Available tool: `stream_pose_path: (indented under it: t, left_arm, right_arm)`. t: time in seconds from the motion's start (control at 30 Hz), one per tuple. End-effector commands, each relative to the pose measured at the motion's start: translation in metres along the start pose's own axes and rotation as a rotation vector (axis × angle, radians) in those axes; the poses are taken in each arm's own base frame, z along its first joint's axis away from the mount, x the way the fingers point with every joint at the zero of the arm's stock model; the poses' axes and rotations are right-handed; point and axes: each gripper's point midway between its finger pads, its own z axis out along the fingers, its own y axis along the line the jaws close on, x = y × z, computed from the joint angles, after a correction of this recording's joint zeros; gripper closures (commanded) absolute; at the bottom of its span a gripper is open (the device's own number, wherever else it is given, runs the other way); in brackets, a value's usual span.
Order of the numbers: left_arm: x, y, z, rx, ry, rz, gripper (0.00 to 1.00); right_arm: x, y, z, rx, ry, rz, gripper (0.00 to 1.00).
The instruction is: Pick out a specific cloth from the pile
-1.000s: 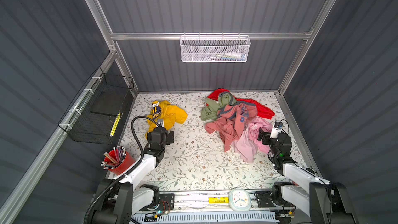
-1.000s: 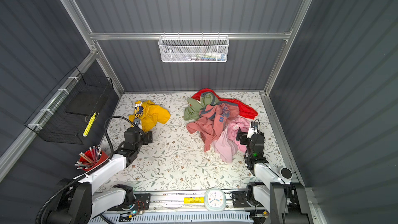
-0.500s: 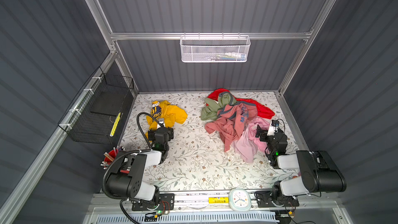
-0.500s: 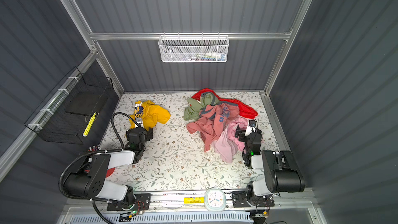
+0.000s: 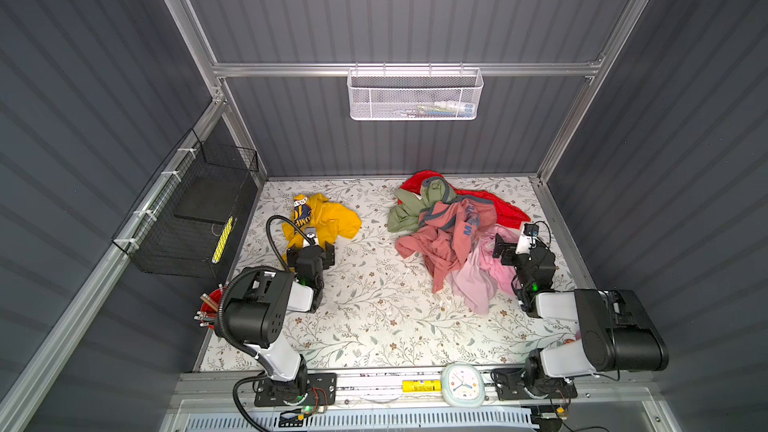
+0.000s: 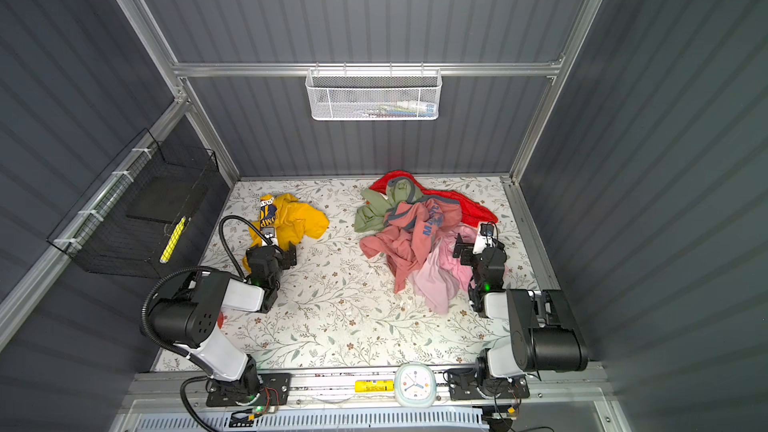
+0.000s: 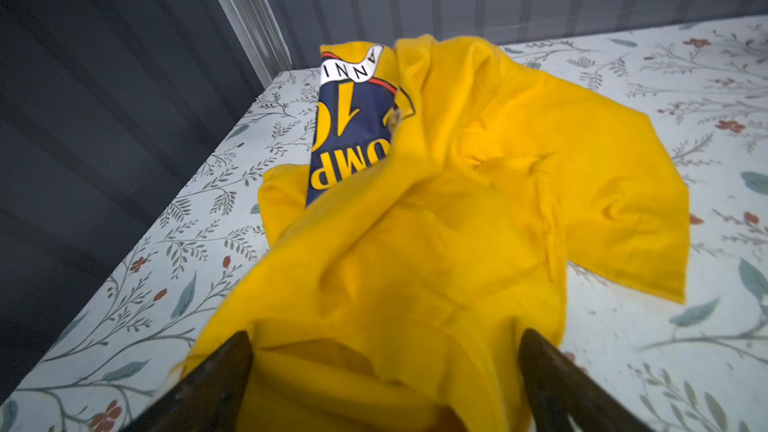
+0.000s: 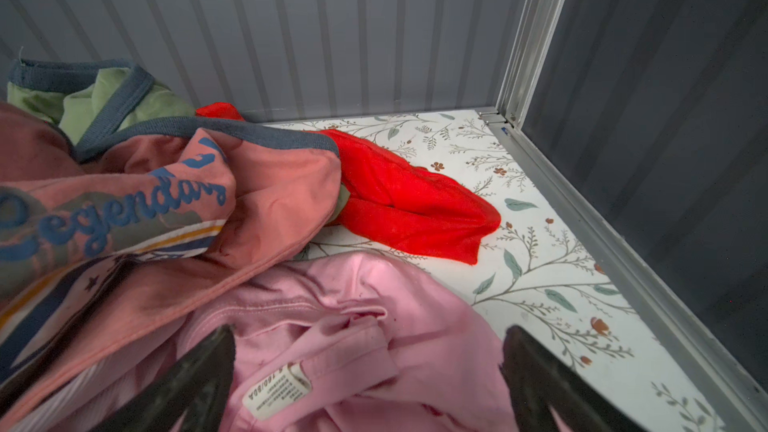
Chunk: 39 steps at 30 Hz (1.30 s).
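Note:
The cloth [image 5: 328, 218] [image 6: 299, 220], a bright yellow T-shirt with a navy and white emblem, lies crumpled at the back left of the floral table, apart from the pile. My left gripper [image 5: 311, 252] [image 6: 272, 252] stands open at its near edge. In the left wrist view the cloth's [image 7: 457, 201] near folds lie between the spread fingers of the left gripper [image 7: 384, 338]. The pile [image 5: 449, 234] [image 6: 415, 234] [image 8: 166, 201] of salmon, olive, red and light pink garments sits at the back right. My right gripper [image 5: 513, 245] [image 6: 473, 245] [image 8: 370, 332] is open over its light pink garment [image 8: 353, 305].
A white mesh basket [image 5: 415, 95] hangs on the back wall and a black wire basket [image 5: 195, 209] on the left wall. A red cup of pens [image 5: 210, 309] stands behind my left arm. A small clock [image 5: 462, 384] sits on the front rail. A metal rail [image 8: 602, 234] edges the table's right side.
Both arms have folded, their elbows rising toward the camera, while the grippers stay almost in place by the yellow cloth and the pile. Both grippers remain open.

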Motion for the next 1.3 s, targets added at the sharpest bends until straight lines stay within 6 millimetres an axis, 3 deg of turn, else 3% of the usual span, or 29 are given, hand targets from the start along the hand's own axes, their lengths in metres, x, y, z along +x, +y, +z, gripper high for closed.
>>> stream_pose_path:
  t: [0.0,0.13,1.27]
  left_arm:
    - [0.004,-0.003,0.006,0.069,0.028,-0.061,0.00]
    - [0.005,-0.017,0.016,0.146,0.075,-0.023,0.00]
    - [0.004,-0.014,0.019,0.161,0.063,-0.048,0.00]
  right_arm:
    - [-0.004,0.000,0.003,-0.012,0.003,-0.001,0.01]
    - [-0.004,0.000,0.004,-0.014,0.004,0.001,0.01]
    - [-0.003,-0.005,0.008,-0.067,0.031,0.061,0.01]
